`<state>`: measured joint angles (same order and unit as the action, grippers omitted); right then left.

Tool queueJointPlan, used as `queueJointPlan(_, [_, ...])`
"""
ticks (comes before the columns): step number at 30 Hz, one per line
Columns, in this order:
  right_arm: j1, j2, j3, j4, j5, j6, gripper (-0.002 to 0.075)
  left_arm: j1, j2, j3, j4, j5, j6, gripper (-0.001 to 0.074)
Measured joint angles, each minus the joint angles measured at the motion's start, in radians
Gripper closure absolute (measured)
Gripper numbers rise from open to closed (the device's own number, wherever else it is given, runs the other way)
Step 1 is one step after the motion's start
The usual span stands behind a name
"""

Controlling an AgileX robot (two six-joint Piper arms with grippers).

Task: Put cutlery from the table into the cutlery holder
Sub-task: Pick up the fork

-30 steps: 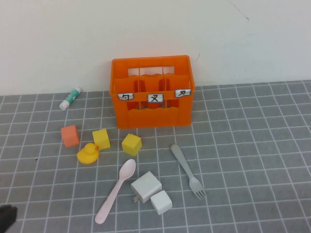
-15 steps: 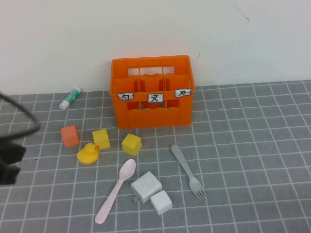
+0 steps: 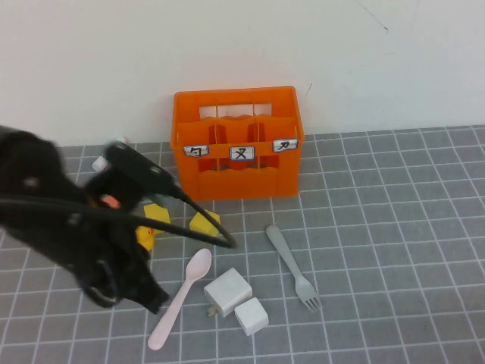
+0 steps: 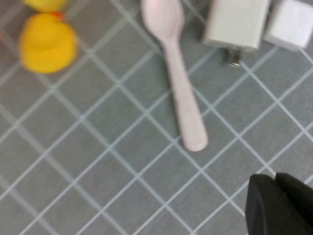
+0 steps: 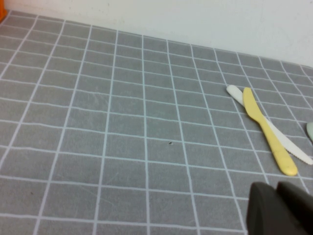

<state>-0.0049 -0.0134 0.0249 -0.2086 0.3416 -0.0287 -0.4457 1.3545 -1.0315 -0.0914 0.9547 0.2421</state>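
Nothing is in the holder (image 3: 237,142) yet: spoon (image 3: 180,296) and fork (image 3: 292,266) lie on the counter (image 3: 394,250), my left gripper (image 3: 155,302) hangs beside the spoon handle, my right gripper (image 5: 281,208) is far off, and both grippers are shut and empty.

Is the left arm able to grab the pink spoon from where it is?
Probably yes: the left tool hovers just beside the pink spoon, whose handle lies bare on the table. The right tool is elsewhere.

Yellow duck (image 4: 47,42), white chargers (image 3: 236,300)
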Motion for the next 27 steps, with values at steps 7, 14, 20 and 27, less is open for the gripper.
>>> queueJointPlan(7, [0.000,0.000,0.000,0.000,0.000,0.000,0.0696,-0.046,0.203,-0.071,0.044,-0.018,-0.020,0.0578])
queueJointPlan(14, [0.000,0.000,0.000,0.000,0.000,0.000,0.0696,-0.046,0.364,-0.137,0.071,-0.088,-0.045,0.0310])
queueJointPlan(20, [0.000,0.000,0.000,0.000,0.000,0.000,0.0696,-0.046,0.451,-0.144,0.118,-0.187,-0.051,0.0311])
queueJointPlan(27, [0.000,0.000,0.000,0.000,0.000,0.000,0.0696,-0.046,0.514,-0.144,0.123,-0.253,-0.087,0.0318])
